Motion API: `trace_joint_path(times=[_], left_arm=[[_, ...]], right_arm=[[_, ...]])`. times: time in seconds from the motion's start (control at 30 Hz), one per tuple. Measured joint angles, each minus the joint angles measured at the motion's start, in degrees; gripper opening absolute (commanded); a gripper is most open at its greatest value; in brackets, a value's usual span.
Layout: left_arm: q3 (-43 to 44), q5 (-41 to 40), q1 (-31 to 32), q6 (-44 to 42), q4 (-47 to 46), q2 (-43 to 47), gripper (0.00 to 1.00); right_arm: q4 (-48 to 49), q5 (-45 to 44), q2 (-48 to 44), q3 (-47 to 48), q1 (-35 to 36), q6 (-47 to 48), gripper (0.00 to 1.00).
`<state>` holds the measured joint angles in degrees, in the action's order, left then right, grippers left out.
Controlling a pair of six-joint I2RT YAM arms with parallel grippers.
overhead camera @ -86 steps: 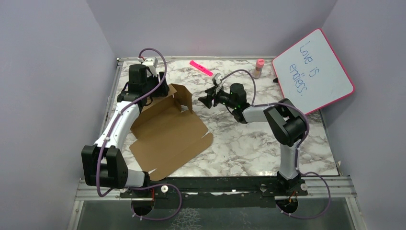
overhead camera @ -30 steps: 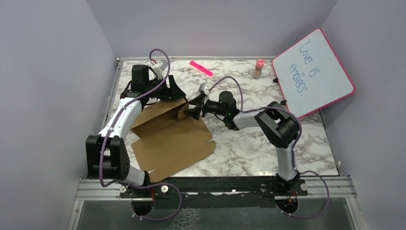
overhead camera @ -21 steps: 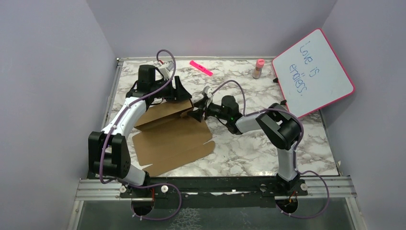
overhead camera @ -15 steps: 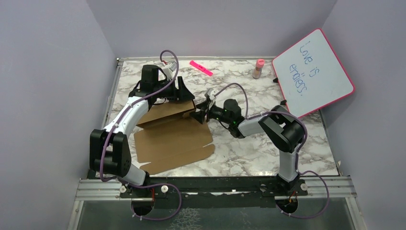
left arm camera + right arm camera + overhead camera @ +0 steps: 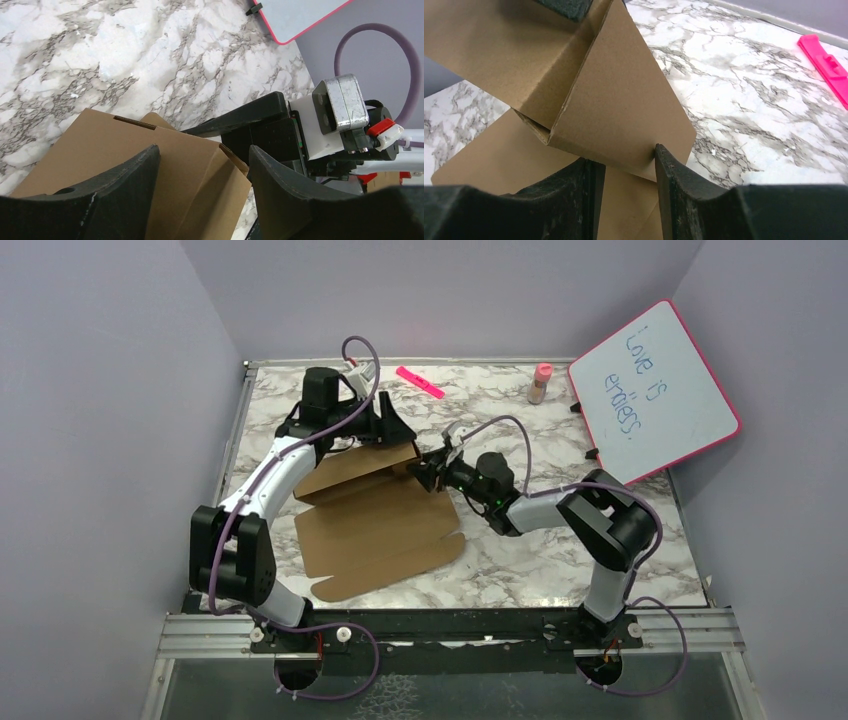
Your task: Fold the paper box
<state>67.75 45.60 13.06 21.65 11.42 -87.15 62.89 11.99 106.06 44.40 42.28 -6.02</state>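
Observation:
The paper box is a brown cardboard sheet lying flat at centre-left, with its far flap raised. My left gripper is at that flap's right end. In the left wrist view it stands open, with the flap's corner between the fingers. My right gripper meets the box's right corner from the right. In the right wrist view it is open, and a small side flap hangs over the gap, its lower edge touching the right finger.
A pink marker and a small pink bottle lie at the back of the marble table. A pink-framed whiteboard leans at the back right. Purple walls close in the left, back and right sides.
My left gripper has moved right along the raised flap. The box has slid right and my right gripper has backed off to the right with it. The right jaws have narrowed.

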Motion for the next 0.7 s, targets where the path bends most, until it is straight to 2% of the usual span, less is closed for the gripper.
trace_joint_path(times=[0.27,0.5,0.7], left_arm=[[0.4,0.0,3.1,0.5,-1.5,-1.1,0.71],[0.7,-0.2,3.7,0.4,-1.2,-4.1,0.8],[3.6,-1.9,3.8,-0.8,3.4,-5.0,0.83]], right_arm=[[-7.5,-5.0,-8.2,-3.9,0.0,-2.5,0.39],[-10.2,-8.7,-8.2,-4.1,0.1,-2.0,0.38],[-9.2,-9.2,-6.9,-4.0,0.1,-0.5,0.38]])
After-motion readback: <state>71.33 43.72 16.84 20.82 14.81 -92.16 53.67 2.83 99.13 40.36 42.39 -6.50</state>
